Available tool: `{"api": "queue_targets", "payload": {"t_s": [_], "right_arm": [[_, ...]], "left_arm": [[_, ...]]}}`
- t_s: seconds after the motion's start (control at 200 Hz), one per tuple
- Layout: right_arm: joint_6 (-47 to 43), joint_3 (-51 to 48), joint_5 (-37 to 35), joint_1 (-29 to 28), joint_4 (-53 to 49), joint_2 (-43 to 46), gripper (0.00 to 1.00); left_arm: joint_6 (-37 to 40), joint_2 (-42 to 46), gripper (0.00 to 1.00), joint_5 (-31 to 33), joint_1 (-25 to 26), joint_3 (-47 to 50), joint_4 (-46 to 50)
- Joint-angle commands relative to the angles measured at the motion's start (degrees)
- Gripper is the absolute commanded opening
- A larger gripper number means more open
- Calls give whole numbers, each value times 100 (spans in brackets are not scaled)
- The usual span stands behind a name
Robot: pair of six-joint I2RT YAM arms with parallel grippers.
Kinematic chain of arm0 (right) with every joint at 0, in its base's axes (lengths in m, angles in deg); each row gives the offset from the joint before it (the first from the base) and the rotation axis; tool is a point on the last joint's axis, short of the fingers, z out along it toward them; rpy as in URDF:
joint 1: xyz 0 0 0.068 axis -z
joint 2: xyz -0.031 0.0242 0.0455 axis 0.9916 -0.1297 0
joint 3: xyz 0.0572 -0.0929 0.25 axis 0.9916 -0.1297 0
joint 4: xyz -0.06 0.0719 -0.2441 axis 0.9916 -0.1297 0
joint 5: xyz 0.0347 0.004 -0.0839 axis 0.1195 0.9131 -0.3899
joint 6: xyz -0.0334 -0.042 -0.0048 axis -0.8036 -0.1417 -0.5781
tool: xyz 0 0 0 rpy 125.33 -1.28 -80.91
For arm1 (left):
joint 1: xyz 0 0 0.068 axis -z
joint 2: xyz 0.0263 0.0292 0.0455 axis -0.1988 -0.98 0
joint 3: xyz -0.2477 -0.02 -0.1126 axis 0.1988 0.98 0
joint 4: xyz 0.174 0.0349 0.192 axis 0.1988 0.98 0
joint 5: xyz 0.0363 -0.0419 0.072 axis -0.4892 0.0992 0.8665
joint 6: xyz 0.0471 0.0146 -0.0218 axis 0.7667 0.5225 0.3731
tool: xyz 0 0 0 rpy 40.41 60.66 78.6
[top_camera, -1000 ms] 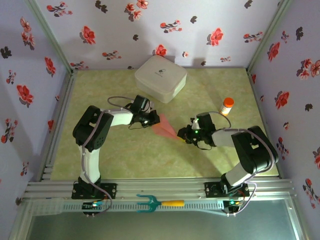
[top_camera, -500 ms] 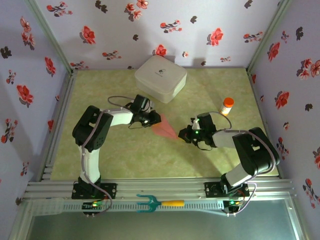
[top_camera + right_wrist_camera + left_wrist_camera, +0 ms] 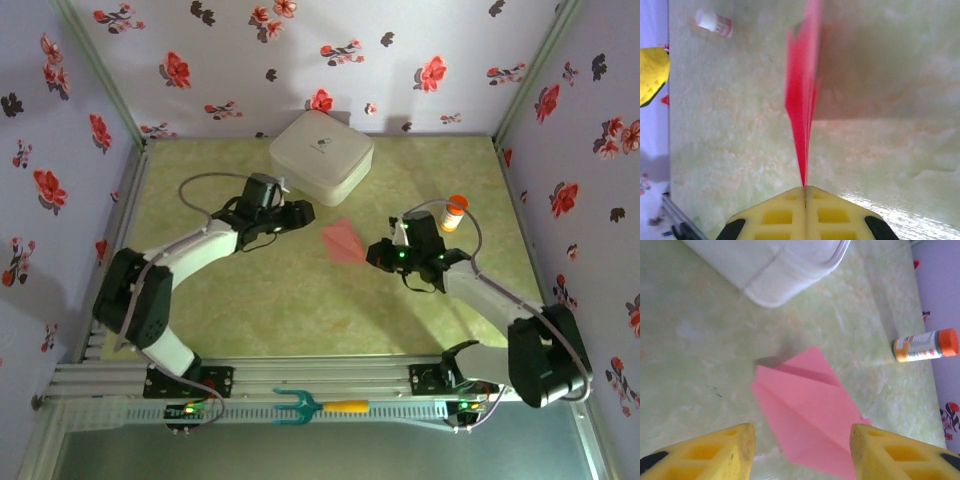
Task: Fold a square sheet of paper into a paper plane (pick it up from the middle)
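The left pincer (image 3: 298, 211) has just let go: its yellow fingers (image 3: 730, 450) stand apart with nothing between them, and it sits just in front of the white box (image 3: 321, 156), clear of the paper. The paper plane (image 3: 343, 243) now hangs from the right pincer (image 3: 376, 254) alone, which is clenched tight on the narrow end, so that the right wrist view looks straight along the thin red edge running away from the closed tips. The plane sits over the middle of the surface (image 3: 250, 310), between the two pincers, with its broad end toward the left one. The shadow beside it suggests it is partly raised, though how far off the surface I cannot tell. I judge the folding as good as finished, with the creases and centre ridge in place, and the handover to one arm reads as a closing step. Compared with a second ago, both pincers then met at the plane, one at either end. Since then the left arm has swung out and back toward the box, the right arm has stretched forward, and the plane has shifted slightly up and to the right, nearer the orange-capped bottle (image 3: 454, 213).
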Motion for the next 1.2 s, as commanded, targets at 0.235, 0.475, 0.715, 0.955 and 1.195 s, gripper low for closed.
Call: {"api": "queue_targets", "payload": {"t_s": [0.235,0.475,0.715,0.955,1.195], "right_arm": [[-1569,1192,-3648,-1376,-2409,511,0],[-1831,1791,-7160,-2873,-3156,-341,0],[-2451,1724,-7656,-3454,-3018,-1143,0],[-2814,2046,-5644,-3861,-2859,-1924,2],[-2777,2024,-3996,-3854,-2531,-2071,17]], "left_arm": [[268,943,55,1289,-60,703,84],[158,1437,55,1879,-122,1066,97],[47,1994,55,2142,-356,1456,131],[-88,2328,55,2270,-518,1692,158],[-113,2283,55,2127,-551,1683,220]]}}
